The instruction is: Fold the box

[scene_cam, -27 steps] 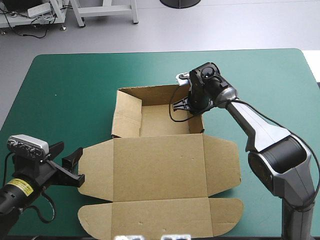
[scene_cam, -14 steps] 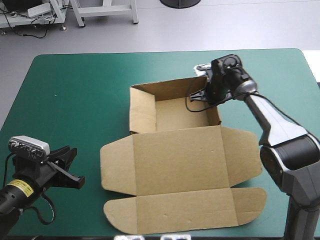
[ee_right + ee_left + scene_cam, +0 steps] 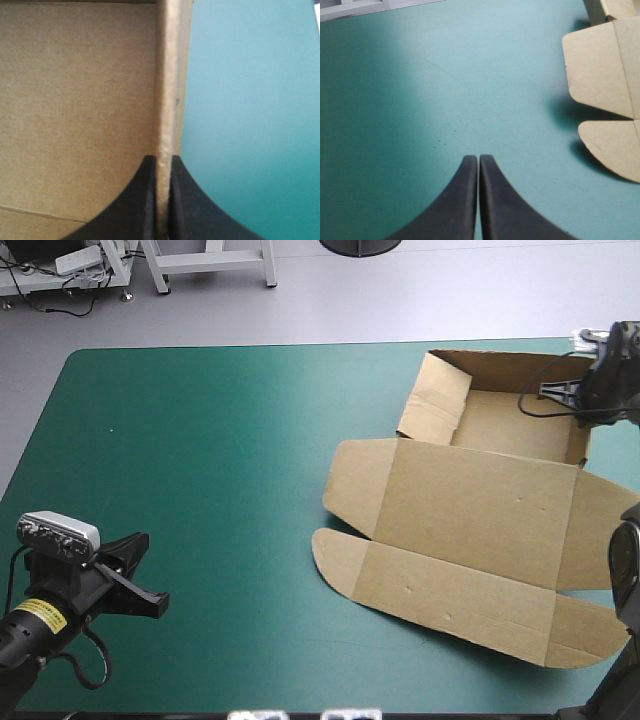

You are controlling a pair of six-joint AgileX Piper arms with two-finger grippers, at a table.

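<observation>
1. High view: shows the box [image 3: 470, 530] on the right half of the teal-green cover [image 3: 200, 440], with its tray [image 3: 500, 425] by the far right corner and its lid [image 3: 470, 505] flat toward the near edge.
2. Clamps the right gripper [image 3: 162, 159] onto the tray's right side wall [image 3: 167, 75], one black finger on each face and board between. Probably grips there because a raised wall gives a stiff handle for steering the whole sheet.
3. Holds the left gripper [image 3: 478, 159] clenched on nothing, hovering over bare cover by the near left corner, well apart from the box. Likely parked out of the way.
4. Stands with tray walls up and mouth open to the ceiling. Lies otherwise flat: lid, side ears and tuck flap [image 3: 440, 600], so seemingly some folding left.
5. Runs lengthwise from tray at the far side to tuck flap at the near side, skewed so the near end leans toward the table's middle. Points the flap at the near edge, slightly left.
6. Reaches close to the table's right edge; cannot tell whether overhanging.
</observation>
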